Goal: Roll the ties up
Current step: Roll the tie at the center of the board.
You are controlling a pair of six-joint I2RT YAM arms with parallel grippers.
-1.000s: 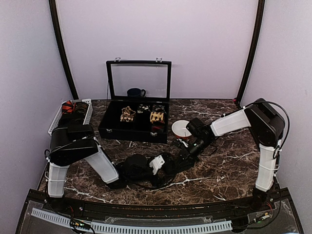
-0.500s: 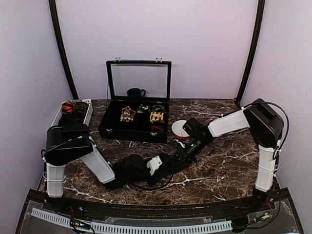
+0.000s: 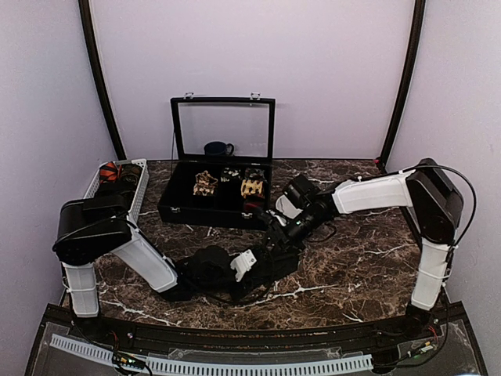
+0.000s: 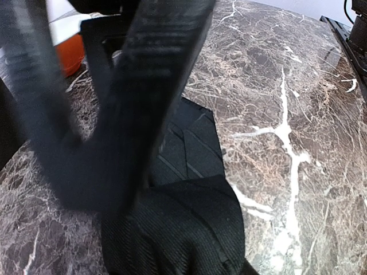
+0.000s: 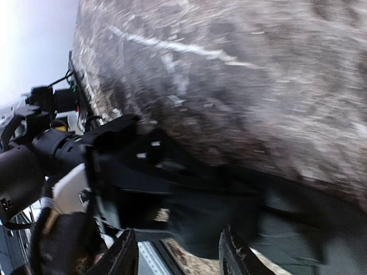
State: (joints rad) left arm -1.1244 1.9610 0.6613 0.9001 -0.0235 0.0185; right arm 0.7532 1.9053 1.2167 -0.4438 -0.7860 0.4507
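A plain black tie (image 3: pixel 275 265) lies bunched on the marble table in front of the arms. In the left wrist view its ribbed fabric (image 4: pixel 172 229) wraps over my left jaws and hides them, and the blurred fingers of my right gripper show above it. My left gripper (image 3: pixel 244 265) appears shut on that tie. My right gripper (image 3: pixel 274 229) hangs just above the tie, behind the left one. In the right wrist view its fingertips (image 5: pixel 123 255) stand apart, with the black tie (image 5: pixel 229 212) beyond them and nothing between them.
A black hinged case (image 3: pixel 211 213) with its glass lid raised stands at the back and holds rolled patterned ties (image 3: pixel 252 186). A white basket (image 3: pixel 88 196) with more ties is at the far left. A red and white bowl (image 3: pixel 288 205) sits beside the case.
My right gripper has moved left and toward the case, above the tie. My left arm's shoulder has swung left while its gripper stayed at the tie.
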